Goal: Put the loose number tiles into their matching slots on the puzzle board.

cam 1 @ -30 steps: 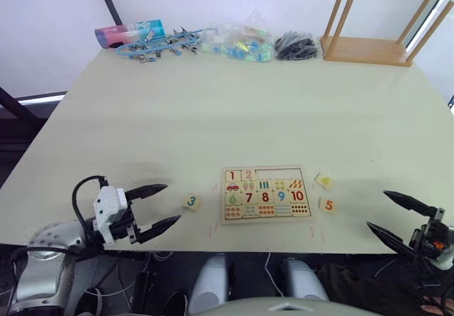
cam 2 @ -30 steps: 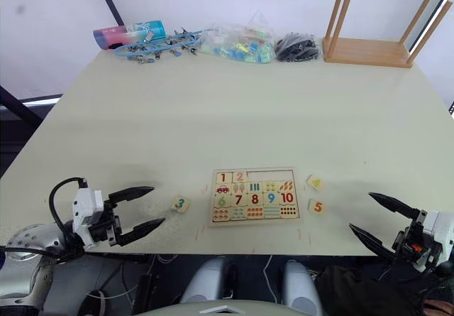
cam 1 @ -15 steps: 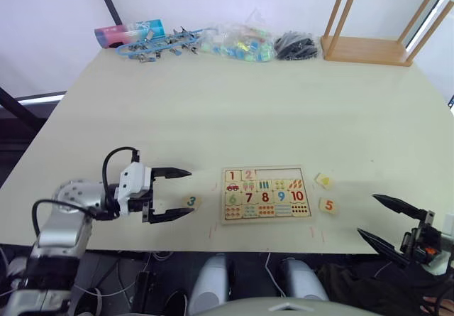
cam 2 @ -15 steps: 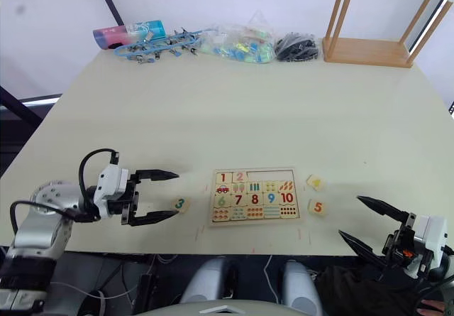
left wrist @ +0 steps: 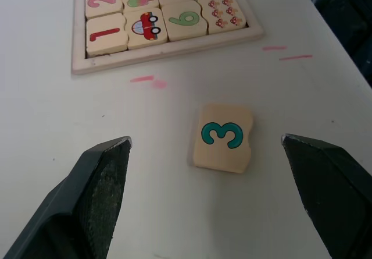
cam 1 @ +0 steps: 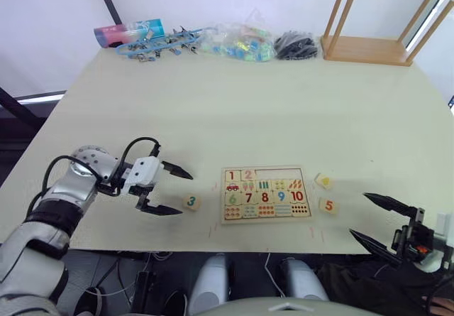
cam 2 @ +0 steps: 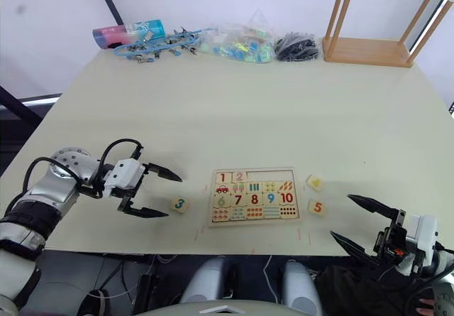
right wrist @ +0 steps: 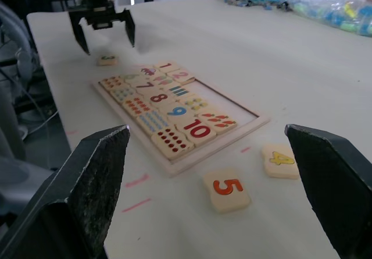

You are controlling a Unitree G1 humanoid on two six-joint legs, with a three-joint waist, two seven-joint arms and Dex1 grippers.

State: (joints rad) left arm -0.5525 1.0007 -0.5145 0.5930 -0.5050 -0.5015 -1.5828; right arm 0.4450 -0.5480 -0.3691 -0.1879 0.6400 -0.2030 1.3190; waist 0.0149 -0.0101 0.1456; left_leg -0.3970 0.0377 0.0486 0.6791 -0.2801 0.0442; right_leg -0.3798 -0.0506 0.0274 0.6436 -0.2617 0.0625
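Note:
The puzzle board (cam 1: 267, 219) lies near the table's front edge, with tiles 1 and 2 seated in its top row. Three slots (cam 1: 280, 175) to their right are bare. Tile 3 (cam 1: 190, 202) lies just left of the board. My left gripper (cam 1: 186, 194) is open, one finger on either side of tile 3 (left wrist: 224, 137) and not touching it. Tile 4 (cam 1: 324, 181) and tile 5 (cam 1: 327, 205) lie loose to the right of the board. My right gripper (cam 1: 358, 215) hangs open at the front right edge, to the right of tile 5 (right wrist: 228, 190).
An upturned wooden stool (cam 1: 369, 46) stands at the back right. Along the far edge lie a clear bag of coloured pieces (cam 1: 237, 42), a black bundle (cam 1: 296, 45), blue clips (cam 1: 156, 44) and a pink-blue tube (cam 1: 128, 32). Pink marks dot the table around the board.
My left arm has swung in from the front edge over the table, so its open gripper now flanks tile 3. The right gripper has drifted slightly left.

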